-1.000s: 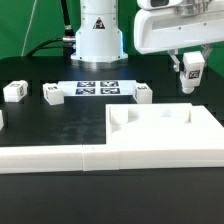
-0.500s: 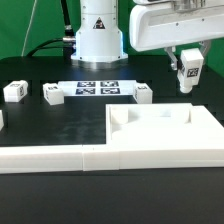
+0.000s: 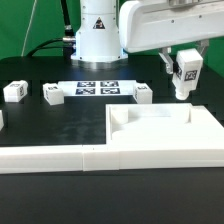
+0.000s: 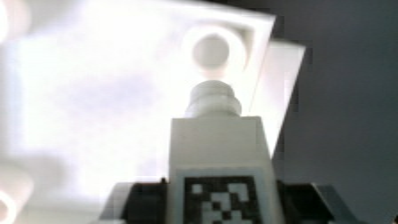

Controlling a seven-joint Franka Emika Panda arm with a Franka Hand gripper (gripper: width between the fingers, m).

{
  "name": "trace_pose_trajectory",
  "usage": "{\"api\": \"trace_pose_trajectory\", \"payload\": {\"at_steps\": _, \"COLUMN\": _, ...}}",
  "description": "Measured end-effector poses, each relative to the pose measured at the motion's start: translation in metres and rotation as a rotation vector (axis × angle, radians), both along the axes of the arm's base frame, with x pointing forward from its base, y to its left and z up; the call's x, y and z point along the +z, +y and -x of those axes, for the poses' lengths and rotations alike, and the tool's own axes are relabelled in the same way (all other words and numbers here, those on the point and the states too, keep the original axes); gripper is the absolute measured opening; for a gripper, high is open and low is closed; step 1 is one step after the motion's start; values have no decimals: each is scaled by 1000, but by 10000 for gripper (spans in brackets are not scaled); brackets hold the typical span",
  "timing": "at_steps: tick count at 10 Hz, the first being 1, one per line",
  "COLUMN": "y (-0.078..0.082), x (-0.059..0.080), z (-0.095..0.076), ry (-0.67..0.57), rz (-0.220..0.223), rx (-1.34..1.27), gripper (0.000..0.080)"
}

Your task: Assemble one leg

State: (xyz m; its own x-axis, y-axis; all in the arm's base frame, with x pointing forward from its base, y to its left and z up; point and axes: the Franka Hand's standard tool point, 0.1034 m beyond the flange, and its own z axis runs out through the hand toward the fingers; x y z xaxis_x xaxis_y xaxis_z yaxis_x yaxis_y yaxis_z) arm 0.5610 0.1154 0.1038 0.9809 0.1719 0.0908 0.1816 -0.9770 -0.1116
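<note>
My gripper [image 3: 186, 64] is shut on a leg [image 3: 186, 76], a small white post with a black-and-white tag. It holds the leg upright in the air above the far right part of the large white panel [image 3: 165, 128]. In the wrist view the leg [image 4: 217, 145] sits between my dark fingers [image 4: 143, 198], with its round peg pointing away from the camera toward a round socket [image 4: 215, 47] in the panel [image 4: 89, 90].
Four more white legs lie on the black table: one [image 3: 14, 91] at the exterior view's left, one [image 3: 52, 94] beside it, one [image 3: 143, 96] by the panel's far edge, one partly cut off at the view's left edge. The marker board [image 3: 98, 87] lies before the robot base [image 3: 98, 35].
My gripper, with the leg in it, has moved a little toward the exterior view's left and slightly lower. Nothing else has moved.
</note>
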Motion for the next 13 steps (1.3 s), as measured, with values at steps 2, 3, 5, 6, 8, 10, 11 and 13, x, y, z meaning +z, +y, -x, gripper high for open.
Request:
{"api": "trace_pose_trajectory", "payload": {"at_steps": 2, "y": -7, "x": -4, "z": -32, "ry": -26, "rz": -4, "rx": 87, "gripper": 288}}
{"api": "trace_pose_trajectory", "payload": {"at_steps": 3, "y": -8, "x": -5, "z": -34, "ry": -40, "rz": -5, "rx": 72, "gripper": 288}}
{"api": "trace_pose_trajectory", "payload": {"at_steps": 5, "y": -8, "x": -7, "z": -33, "ry": -66, "rz": -3, "rx": 73, "gripper": 288}}
{"api": "trace_pose_trajectory", "payload": {"at_steps": 6, "y": -9, "x": -7, "z": -34, "ry": -72, "rz": -3, "rx": 72, "gripper": 288}}
{"api": "trace_pose_trajectory", "payload": {"at_steps": 8, "y": -14, "x": -10, "z": -41, "ry": -210, "rz": 11, "rx": 75, "gripper": 288}}
{"api": "trace_pose_trajectory", "payload": {"at_steps": 10, "y": -12, "x": -10, "z": -51, "ry": -192, "rz": 5, "rx": 78, "gripper": 288}}
{"api": "trace_pose_trajectory", "payload": {"at_steps": 11, "y": -11, "x": -12, "z": -57, "ry": -197, "rz": 3, "rx": 77, "gripper": 288}}
{"api": "trace_pose_trajectory", "payload": {"at_steps": 13, "y": -8, "x": -17, "z": -68, "ry": -204, "rz": -2, "rx": 75, "gripper": 288}}
